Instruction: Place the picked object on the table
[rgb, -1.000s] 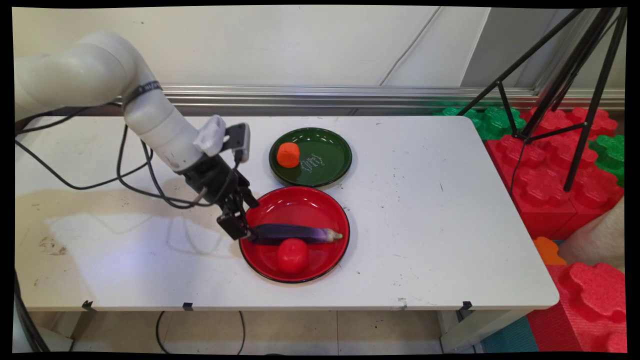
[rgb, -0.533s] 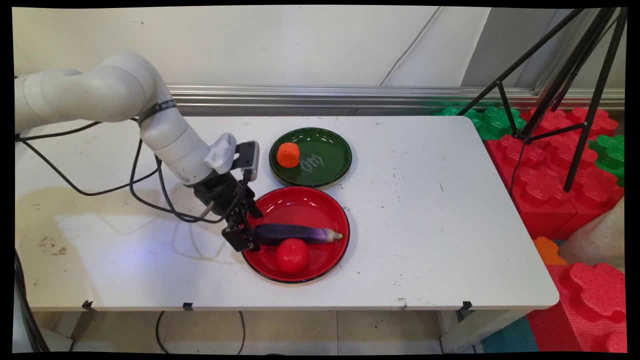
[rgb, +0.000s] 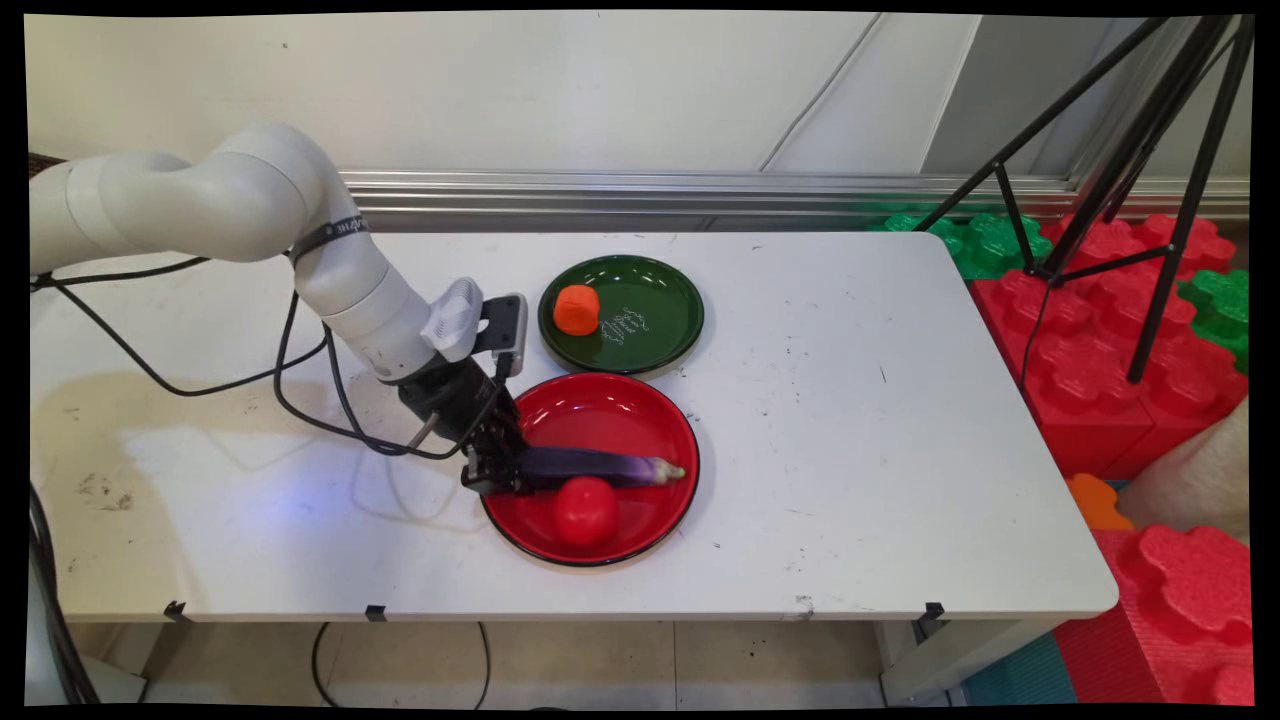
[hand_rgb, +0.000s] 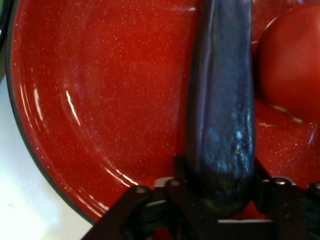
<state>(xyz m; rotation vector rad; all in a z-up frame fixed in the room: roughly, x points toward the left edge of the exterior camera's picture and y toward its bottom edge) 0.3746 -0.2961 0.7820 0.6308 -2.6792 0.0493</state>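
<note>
Fingers of our tool (rgb: 497, 475) sit on both sides of the eggplant's (rgb: 592, 466) thick dark end, at the left edge of the red plate (rgb: 600, 405). In the hand view the tool (hand_rgb: 220, 192) has the purple eggplant (hand_rgb: 222, 115) right between its black fingers (hand_rgb: 177, 172), and they look closed up against it, one on each side. We think we hold it at the fat end because that end points toward our arm, so it is the easy end to reach.

The eggplant lies flat across the middle of the red plate, with its pale tip pointing right. It does not look lifted; it seems to rest on the plate.

A red tomato (rgb: 584, 510) sits just beside the eggplant, on the near side, and seems to touch it. Coming in from the end keeps our fingers away from the tomato.

Behind the red plate is a green plate (rgb: 660, 320) with an orange thing (rgb: 576, 309) on it. Both plates stand on the white bench (rgb: 850, 450).
</note>
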